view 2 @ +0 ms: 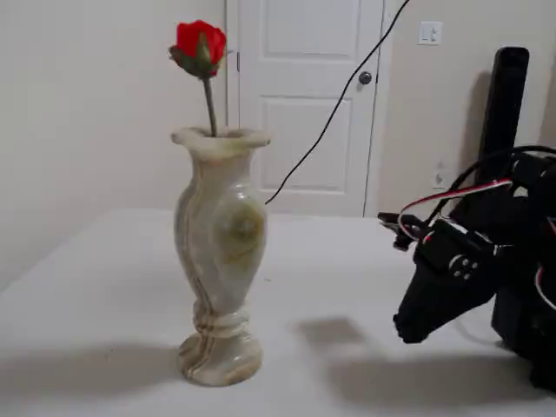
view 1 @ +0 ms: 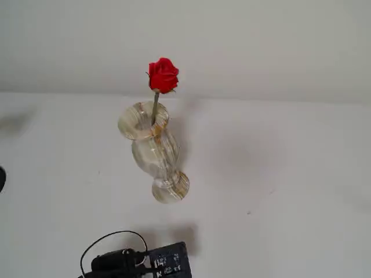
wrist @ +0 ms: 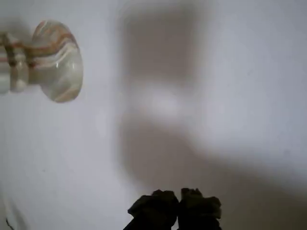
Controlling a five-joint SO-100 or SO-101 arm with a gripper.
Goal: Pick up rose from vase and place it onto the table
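The cream marbled vase [view 2: 217,252] stands upright on the white table [view 2: 104,287], and the red rose [view 2: 200,42] sticks up out of its mouth on a thin stem. In a fixed view from above, the rose [view 1: 163,75] rises from the vase [view 1: 152,147]. My gripper [view 2: 408,330] hangs to the right of the vase, well apart from it, tips pointing down just above the table. In the wrist view the gripper [wrist: 175,207] has its dark fingertips pressed together with nothing between them, and the vase foot [wrist: 57,60] shows at upper left.
My arm's body [view 1: 139,263] with its black cable loop sits at the table's near edge. A black post [view 2: 508,95] stands behind the arm. A cable [view 2: 330,113] runs up across the white door. A dark object [view 1: 1,178] pokes in at the left edge.
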